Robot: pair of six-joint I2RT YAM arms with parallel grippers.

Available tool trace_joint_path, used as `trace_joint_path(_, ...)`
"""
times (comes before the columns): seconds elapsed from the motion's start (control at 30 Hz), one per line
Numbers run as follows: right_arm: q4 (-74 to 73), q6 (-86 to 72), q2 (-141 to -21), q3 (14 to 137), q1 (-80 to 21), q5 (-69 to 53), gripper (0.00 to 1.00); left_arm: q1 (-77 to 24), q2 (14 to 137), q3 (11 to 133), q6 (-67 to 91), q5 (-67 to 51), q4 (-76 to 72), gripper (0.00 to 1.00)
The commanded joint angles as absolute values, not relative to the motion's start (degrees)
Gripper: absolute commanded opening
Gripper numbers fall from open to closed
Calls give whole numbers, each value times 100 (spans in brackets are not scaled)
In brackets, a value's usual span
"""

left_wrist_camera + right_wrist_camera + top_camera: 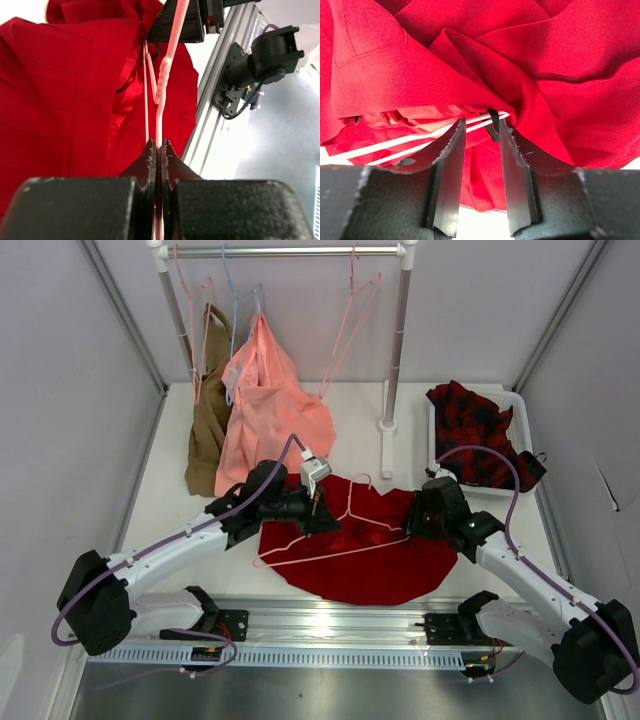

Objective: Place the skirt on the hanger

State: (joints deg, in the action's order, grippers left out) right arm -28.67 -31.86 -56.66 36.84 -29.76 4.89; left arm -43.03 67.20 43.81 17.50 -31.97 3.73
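The deep-red skirt (pixel 375 555) lies spread on the table between the arms. The pale-pink wire hanger (pixel 345 540) lies across it, its hook pointing to the far side. My left gripper (pixel 318 520) is shut on the hanger's wire near the neck; in the left wrist view the wire (pixel 160 100) runs out from between the closed jaws (pixel 158 145) over the skirt (pixel 65 90). My right gripper (pixel 418 518) is at the skirt's right edge. In the right wrist view its jaws (pixel 480 125) stand apart, with folded skirt fabric (pixel 470 60) and the hanger's end wires (pixel 405 142) just beyond the tips.
A clothes rail (pixel 290 252) stands at the back with a salmon-pink garment (pixel 270 410), a brown garment (pixel 207 420), a light blue hanger (pixel 233 310) and spare pink hangers (pixel 350 330). The rail's right post (pixel 395 350) stands behind the skirt. A white bin (pixel 520 405) holds the checked garment (pixel 480 430).
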Motion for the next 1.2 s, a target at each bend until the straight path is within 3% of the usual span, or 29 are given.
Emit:
trace_joint_path(0.0, -2883, -3094, -5598, 3744, -2953, 571, 36, -4368, 6794, 4623, 1679, -3586, 35, 0)
trace_joint_path(0.17, -3023, -3120, -5555, 3709, -2953, 598, 27, -4368, 6785, 4623, 1644, -3578, 44, 0)
trace_joint_path(0.8, -3033, -3498, -5581, 3401, -3270, 756, 26, -4359, 6935, 4878, 1477, -3445, 184, 0)
trace_joint_path(0.93, -3023, -3446, -5712, 3559, -3278, 773, 8, -4368, 6917, 4861, 1433, -3568, 229, 0)
trace_joint_path(1.07, -3094, -3375, -5809, 3796, -3270, 835, 0, -4368, 6847, 4860, 1415, -3665, 281, 0)
trace_joint_path(1.17, -3111, -3366, -5810, 3902, -3278, 809, 0, -4368, 6820, 4904, 1354, -3744, 378, 0)
